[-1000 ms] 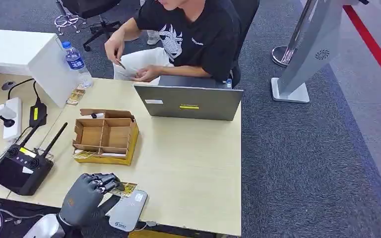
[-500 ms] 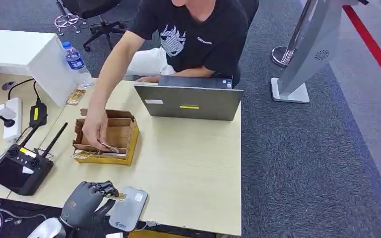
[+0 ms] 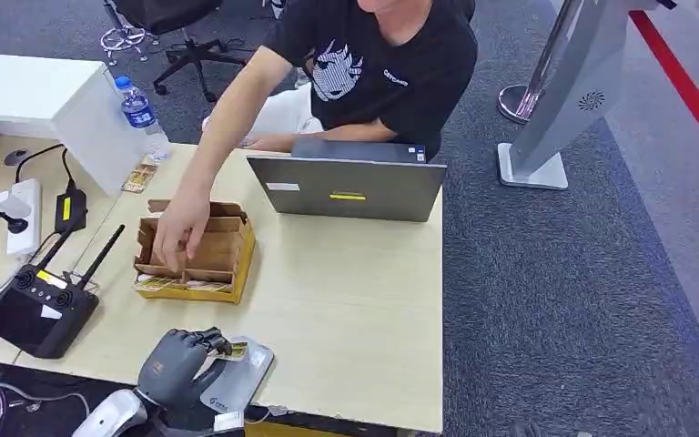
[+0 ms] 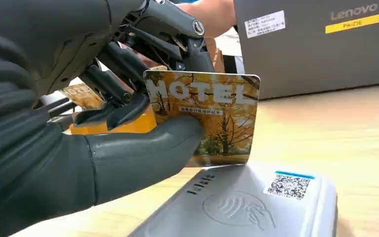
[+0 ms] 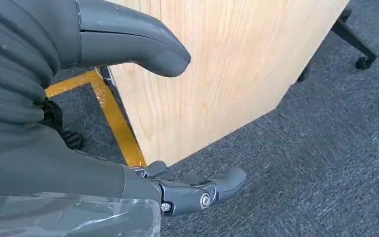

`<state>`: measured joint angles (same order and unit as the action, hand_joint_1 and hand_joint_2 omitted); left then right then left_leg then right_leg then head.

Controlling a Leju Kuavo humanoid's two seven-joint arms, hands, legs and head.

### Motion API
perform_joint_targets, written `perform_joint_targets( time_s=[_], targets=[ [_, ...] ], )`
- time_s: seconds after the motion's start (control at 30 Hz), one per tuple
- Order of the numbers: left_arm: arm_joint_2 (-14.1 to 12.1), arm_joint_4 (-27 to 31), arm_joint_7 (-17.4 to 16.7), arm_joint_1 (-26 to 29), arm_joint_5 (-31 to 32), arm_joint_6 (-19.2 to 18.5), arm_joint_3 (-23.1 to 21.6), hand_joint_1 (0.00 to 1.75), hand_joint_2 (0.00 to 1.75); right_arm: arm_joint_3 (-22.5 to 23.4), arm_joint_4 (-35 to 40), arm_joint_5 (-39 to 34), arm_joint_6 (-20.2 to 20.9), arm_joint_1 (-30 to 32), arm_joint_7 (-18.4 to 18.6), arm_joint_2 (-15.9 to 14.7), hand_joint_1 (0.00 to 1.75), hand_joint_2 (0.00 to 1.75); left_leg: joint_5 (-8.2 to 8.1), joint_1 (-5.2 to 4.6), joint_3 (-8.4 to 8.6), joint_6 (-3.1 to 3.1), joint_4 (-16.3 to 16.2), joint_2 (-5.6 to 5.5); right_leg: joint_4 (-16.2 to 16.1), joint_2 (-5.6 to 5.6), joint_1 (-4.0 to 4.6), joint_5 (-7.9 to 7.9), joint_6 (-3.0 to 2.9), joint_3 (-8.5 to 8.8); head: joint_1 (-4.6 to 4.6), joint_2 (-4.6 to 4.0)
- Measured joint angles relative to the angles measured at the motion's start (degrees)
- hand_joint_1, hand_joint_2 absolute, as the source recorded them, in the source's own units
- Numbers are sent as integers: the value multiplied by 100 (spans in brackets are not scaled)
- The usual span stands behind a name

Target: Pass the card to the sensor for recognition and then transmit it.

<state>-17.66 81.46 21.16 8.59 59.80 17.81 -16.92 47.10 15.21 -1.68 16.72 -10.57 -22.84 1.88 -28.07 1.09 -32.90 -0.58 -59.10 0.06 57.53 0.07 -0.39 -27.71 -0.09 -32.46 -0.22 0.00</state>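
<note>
Pale wooden desk (image 3: 346,300): the robot's left hand (image 3: 175,367), at seven o'clock, has shifted its pinched autumn-printed hotel card (image 4: 205,118) over the flat grey card reader (image 4: 246,207), so scanning looks underway. Right hand (image 5: 128,123) hangs empty, fingers spread.

Silver forearm, dark grey left hand (image 3: 175,366): ribbed cover, thick smooth thumb, darker fingers (image 4: 123,59) with exposed linkages, round silver screws. Right hand (image 5: 128,123) likewise grey, ribbed, screw at finger hinge.
</note>
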Motion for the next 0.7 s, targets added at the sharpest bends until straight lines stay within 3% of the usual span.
perform_joint_targets(
  time_s=[0.13,0.3,0.47,0.7],
  targets=[
    [153,-57,9,-149,89,195,0,175,175,-2,0,52,0,-1,4,4,0,175,4,0,0,4,0,-1,0,-4,0,1,1,1,-2,0],
    [549,-31,53,-387,282,393,50,175,175,2,0,66,-2,0,0,9,0,175,6,-3,-1,7,-3,-1,0,-3,0,8,-1,0,-2,0],
    [1035,347,66,-716,415,488,393,175,175,6,0,155,-20,3,-9,39,0,175,6,-4,-1,7,-5,0,0,-2,0,11,3,-1,-2,0],
    [1508,933,-74,-1146,583,555,1024,175,175,42,0,258,-39,-2,-20,66,0,175,6,-1,0,6,-4,0,0,-2,0,12,3,0,-2,0]
  ],
)
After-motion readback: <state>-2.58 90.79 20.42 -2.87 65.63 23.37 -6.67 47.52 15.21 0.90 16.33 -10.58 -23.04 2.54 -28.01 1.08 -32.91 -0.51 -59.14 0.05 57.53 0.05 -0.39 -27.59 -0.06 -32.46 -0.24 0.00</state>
